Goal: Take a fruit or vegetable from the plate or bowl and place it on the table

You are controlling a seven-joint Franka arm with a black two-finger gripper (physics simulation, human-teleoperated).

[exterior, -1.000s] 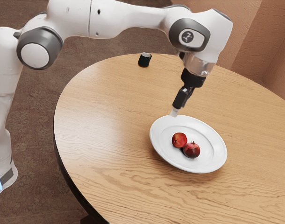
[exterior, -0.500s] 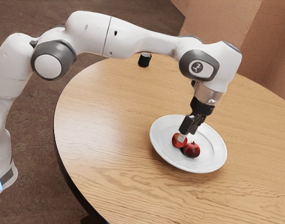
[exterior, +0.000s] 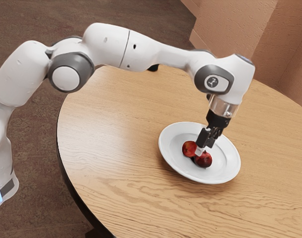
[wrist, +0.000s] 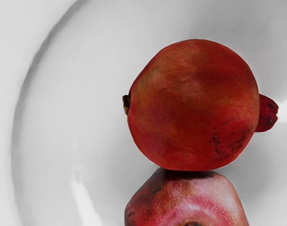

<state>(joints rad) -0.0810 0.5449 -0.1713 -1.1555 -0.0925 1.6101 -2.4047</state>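
Gripper (exterior: 201, 149), pointing downward at the end of the arm (exterior: 107, 45), low over the plate; whether it is spread or closed cannot be told. Directly beneath lies the nearer pomegranate (exterior: 204, 160), crown turned sideways, resting on the plate; it is the likelier target. Against it, toward the exterior view's left, sits the second pomegranate (exterior: 188, 148), lying on its side with its crown (wrist: 268, 113) pointing outward. The two fruits touch, leaving no gap where they meet. The step in hand is judged to be the grasp: the gripper is best centred over one fruit, turned so that its grip avoids the line of contact, and lowered to the fruit's widest part. A high grip may slip off the round skin; an off-centre one may roll the neighbour. Plate (exterior: 229, 166), then table (exterior: 106, 144), the eventual resting place, lie outward.
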